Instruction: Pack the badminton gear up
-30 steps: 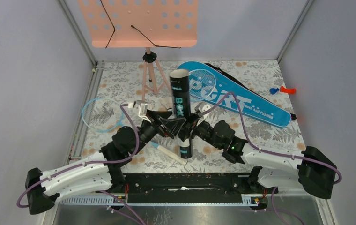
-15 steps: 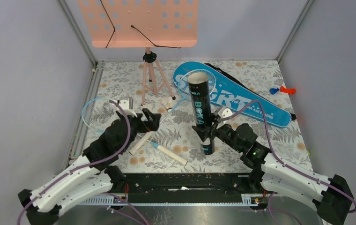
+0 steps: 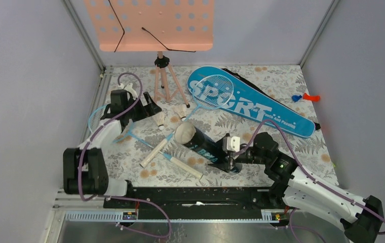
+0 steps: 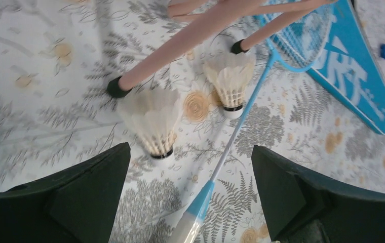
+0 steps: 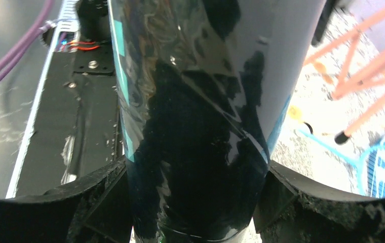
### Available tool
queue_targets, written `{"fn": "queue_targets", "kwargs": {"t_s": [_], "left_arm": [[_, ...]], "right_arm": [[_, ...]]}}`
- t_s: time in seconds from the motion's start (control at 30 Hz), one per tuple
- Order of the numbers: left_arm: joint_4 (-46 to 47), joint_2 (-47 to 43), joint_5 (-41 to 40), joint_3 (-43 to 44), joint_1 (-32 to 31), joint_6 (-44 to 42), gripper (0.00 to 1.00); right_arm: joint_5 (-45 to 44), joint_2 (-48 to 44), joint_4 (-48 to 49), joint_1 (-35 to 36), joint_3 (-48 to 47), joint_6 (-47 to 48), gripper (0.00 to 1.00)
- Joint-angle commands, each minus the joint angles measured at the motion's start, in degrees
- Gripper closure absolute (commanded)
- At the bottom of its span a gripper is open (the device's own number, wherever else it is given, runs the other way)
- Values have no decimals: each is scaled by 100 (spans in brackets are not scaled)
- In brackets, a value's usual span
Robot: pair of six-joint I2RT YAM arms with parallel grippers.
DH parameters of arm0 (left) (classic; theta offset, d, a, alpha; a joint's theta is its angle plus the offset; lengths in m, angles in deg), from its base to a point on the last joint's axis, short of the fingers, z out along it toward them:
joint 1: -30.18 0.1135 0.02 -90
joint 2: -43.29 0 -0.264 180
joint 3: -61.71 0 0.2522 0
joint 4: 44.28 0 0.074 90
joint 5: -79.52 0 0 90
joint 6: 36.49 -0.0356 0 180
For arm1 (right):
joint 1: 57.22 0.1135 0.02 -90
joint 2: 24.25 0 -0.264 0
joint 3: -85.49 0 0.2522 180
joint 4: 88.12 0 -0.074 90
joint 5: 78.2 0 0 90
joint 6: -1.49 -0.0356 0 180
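Right gripper (image 5: 195, 167) is clamped on the black tube (image 3: 206, 150). The wrist view shows a finger (image 5: 97, 202) pressed to each side of the glossy barrel, near its lower end. From above, the tube slants across the middle of the table (image 3: 129, 81), its pale mouth pointing up and left. I cannot tell whether that end rests on the surface.

Over to the left gripper (image 4: 190, 157) — jaws spread wide, holding nothing, hanging over the far-left part of the table. Two white shuttlecocks (image 4: 152, 121) lie on their sides just ahead of it, near each other, beside the feet of the music stand (image 3: 162, 76).

One racket (image 3: 200, 101) runs its thin blue shaft past the farther shuttlecock, its head lying on the blue SPORT bag (image 3: 261, 109), which stretches flat towards the far right. The second racket (image 3: 102, 121) has its head under the left arm, and the two pale handles cross just left of the tube.
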Motion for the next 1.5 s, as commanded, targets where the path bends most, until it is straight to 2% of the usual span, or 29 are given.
{"fn": "queue_targets", "kwargs": {"t_s": [0.0, 0.13, 0.3, 0.57, 0.67, 0.8, 0.93, 1.13, 1.27, 1.47], "left_arm": [[744, 854, 2225, 609, 435, -648, 2], [276, 1543, 2335, 1089, 494, -1407, 2], [316, 1984, 2440, 1253, 492, -1599, 2], [827, 1965, 2053, 1054, 469, -1650, 2], [1011, 1952, 2147, 1022, 449, -1711, 2], [801, 2112, 2221, 1169, 415, -1732, 2], [-3, 2300, 2028, 1333, 272, -1869, 2], [-60, 1846, 1867, 965, -73, -1918, 3], [-100, 1711, 1661, 761, -196, -1915, 9], [-226, 1528, 1423, 531, -267, -1857, 36]], "right_arm": [[1288, -89, -334, -75, -471, 863, 80], [1649, -3, -1121, -105, -717, 1236, 80], [1639, 71, -1150, -122, -731, 1256, 80], [1489, 156, -1176, -131, -746, 1176, 80], [1524, 138, -1172, -133, -717, 1200, 80], [1528, 130, -1168, -131, -727, 1168, 80], [1515, 65, -1174, -135, -712, 1144, 80], [1527, 15, -1192, -140, -692, 1136, 80], [1550, 30, -1196, -140, -690, 1128, 81], [1515, 90, -1190, -139, -735, 1077, 81]]}}
